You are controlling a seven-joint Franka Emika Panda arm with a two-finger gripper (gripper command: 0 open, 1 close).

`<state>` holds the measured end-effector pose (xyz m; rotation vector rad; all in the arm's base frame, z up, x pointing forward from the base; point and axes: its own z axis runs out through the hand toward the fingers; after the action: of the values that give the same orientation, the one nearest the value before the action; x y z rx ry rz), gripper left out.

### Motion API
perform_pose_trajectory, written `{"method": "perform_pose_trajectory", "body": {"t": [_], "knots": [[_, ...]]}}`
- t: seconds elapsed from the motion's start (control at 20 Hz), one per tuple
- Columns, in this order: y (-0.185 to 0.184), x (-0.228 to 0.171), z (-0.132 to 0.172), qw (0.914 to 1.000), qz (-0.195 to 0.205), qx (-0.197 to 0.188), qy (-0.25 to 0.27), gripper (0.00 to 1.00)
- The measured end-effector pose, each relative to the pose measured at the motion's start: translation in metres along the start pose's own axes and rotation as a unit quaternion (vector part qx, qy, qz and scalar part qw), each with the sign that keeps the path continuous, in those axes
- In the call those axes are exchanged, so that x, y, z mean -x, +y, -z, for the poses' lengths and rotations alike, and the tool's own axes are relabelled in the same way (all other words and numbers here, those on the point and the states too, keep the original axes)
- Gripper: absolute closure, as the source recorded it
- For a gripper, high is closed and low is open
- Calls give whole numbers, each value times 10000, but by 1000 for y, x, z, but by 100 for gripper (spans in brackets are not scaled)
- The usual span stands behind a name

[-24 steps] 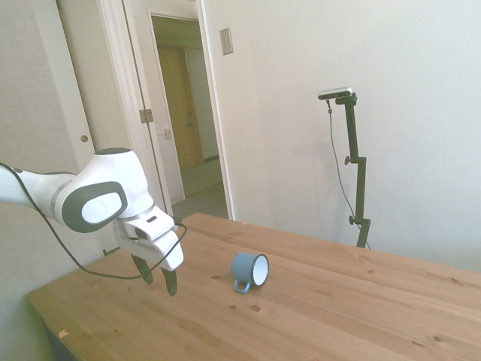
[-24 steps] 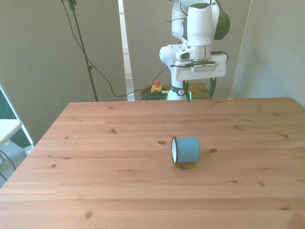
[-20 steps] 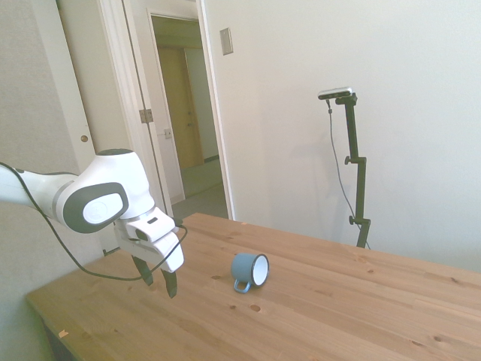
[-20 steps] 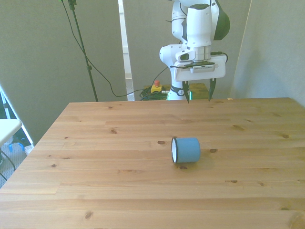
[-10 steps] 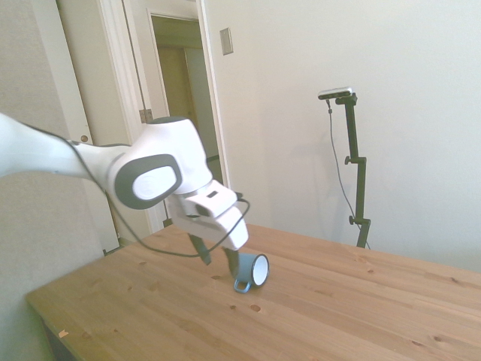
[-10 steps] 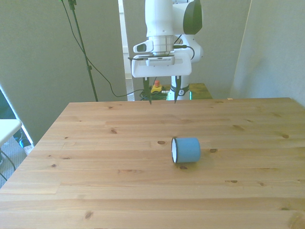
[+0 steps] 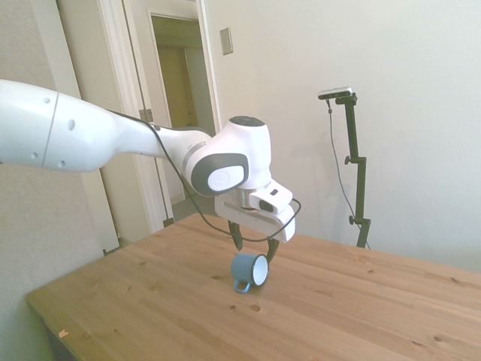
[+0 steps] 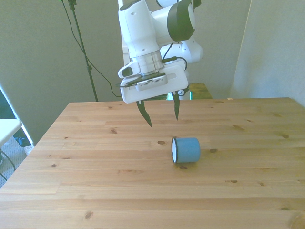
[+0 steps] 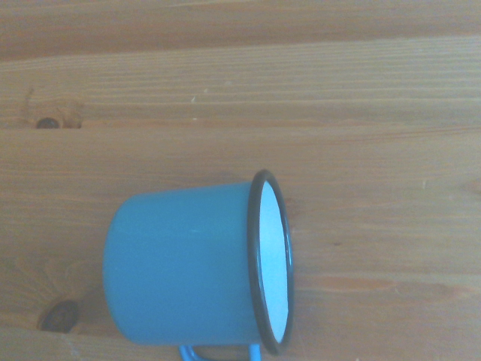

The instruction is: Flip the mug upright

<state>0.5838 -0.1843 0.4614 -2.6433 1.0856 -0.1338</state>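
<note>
The light-blue mug (image 7: pixel 248 271) lies on its side on the wooden table (image 7: pixel 150 301). Its dark-rimmed white mouth faces the front view's left, where the mug (image 8: pixel 187 150) rests near the table's middle. In the wrist view the mug (image 9: pixel 188 267) fills the middle, with its blue handle (image 9: pixel 218 352) just showing at the frame's edge. My gripper (image 7: pixel 254 251) hangs open just above the mug, fingers pointing down and empty. In the front view the gripper (image 8: pixel 162 120) sits a little behind the mug and slightly toward the front view's left, not touching it.
The bare wooden table (image 8: pixel 95 181) spreads wide on all sides of the mug. An open doorway (image 7: pixel 184 113) stands behind the table in the side view. A black cable (image 8: pixel 102 78) hangs behind the far edge in the front view.
The arm has swung from the table's far edge to just above the mug and tilted. The fingers stayed open. The mug has not moved.
</note>
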Motion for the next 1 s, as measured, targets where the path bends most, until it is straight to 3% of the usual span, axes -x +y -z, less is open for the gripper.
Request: {"method": "perform_pose_trajectory", "body": {"t": [0.3, 0.65, 1.0], "knots": [[-8, -17, -12, 9998, 127, -14, -183, 0], [-15, -33, -40, 9963, 280, -327, -738, 0], [-20, -51, -69, 9868, 331, -737, -1407, 0]]}}
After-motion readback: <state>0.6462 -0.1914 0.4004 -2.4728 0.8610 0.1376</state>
